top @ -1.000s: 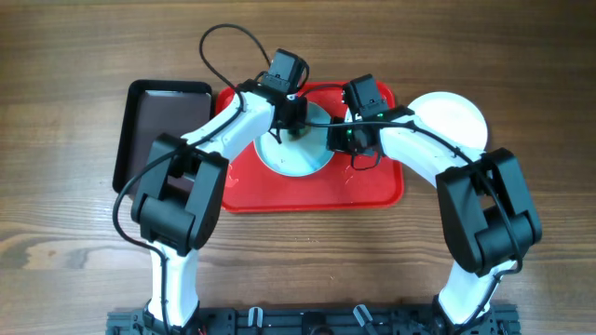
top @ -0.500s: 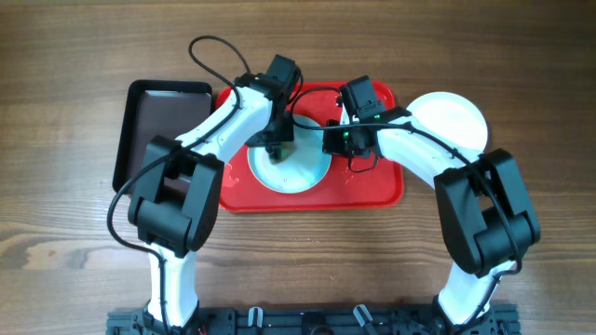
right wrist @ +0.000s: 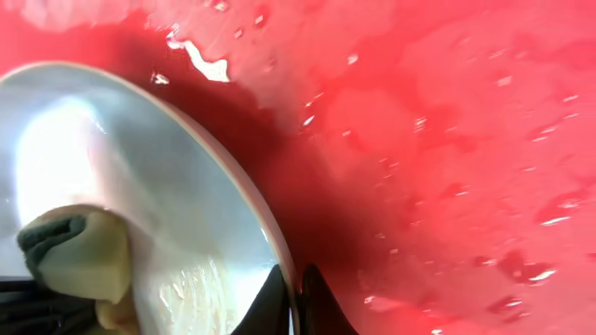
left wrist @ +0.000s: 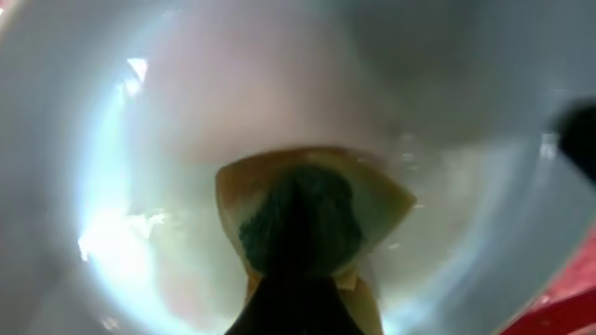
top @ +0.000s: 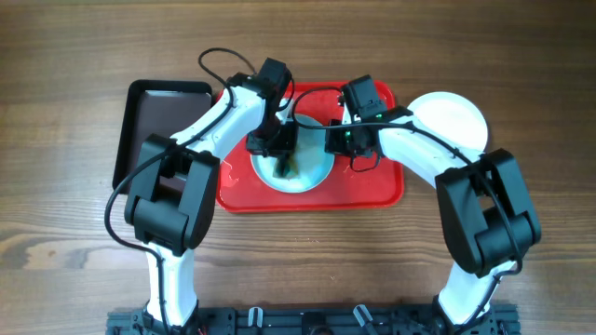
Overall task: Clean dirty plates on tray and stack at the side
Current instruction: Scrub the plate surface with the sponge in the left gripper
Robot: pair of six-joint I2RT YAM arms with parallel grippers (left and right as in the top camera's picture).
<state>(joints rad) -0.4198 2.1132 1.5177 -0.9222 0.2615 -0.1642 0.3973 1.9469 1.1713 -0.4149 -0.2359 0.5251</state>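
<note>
A pale aqua plate (top: 314,170) lies on the red tray (top: 377,186). My left gripper (top: 282,156) is over the plate's middle, shut on a yellow sponge with a green scrub face (top: 285,168). In the left wrist view the sponge (left wrist: 317,219) presses flat on the wet plate (left wrist: 158,186), with my left gripper (left wrist: 298,274) dark in front of it. My right gripper (top: 329,140) is shut on the plate's right rim. In the right wrist view its fingers (right wrist: 300,288) pinch that rim, one on each side. The plate (right wrist: 140,177), the sponge (right wrist: 79,247) and the wet tray (right wrist: 447,140) show there too.
A white plate (top: 453,116) lies on the table just right of the red tray. A narrower dark brown tray with a black rim (top: 154,121) sits at the left. Cables loop above both wrists at the tray's far edge.
My left gripper has drawn the sponge from the plate's far edge toward its middle and front. The right gripper has kept its hold on the rim.
</note>
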